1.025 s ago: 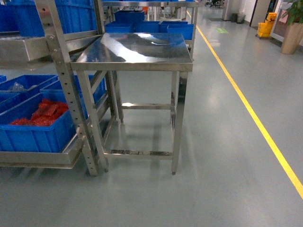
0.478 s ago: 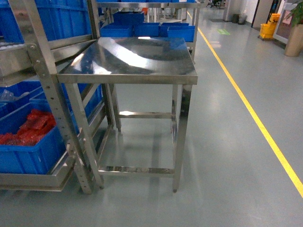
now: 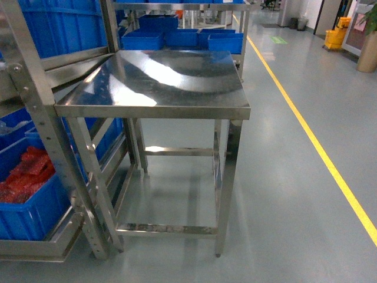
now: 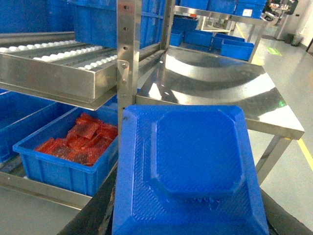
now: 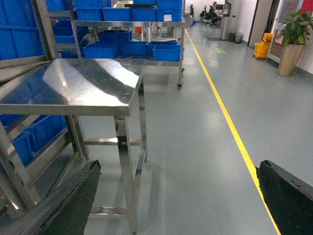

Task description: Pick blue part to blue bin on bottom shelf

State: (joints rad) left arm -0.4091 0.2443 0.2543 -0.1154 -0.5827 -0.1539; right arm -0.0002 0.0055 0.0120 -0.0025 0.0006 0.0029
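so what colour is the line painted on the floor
Yellow. The floor line runs along the grey floor right of the steel table, clearest in the head view.

1. The table (image 3: 159, 82) is polished steel, its top glossy and mirror-like.
2. The rack post (image 4: 128, 49) is brushed steel with punched holes.
3. The crate (image 4: 58, 169) is smooth blue plastic; the packets (image 4: 80, 142) inside look red and crinkly.
4. The part in the left gripper is blue plastic.
5. The floor (image 5: 195, 127) is smooth, slightly shiny grey coating.
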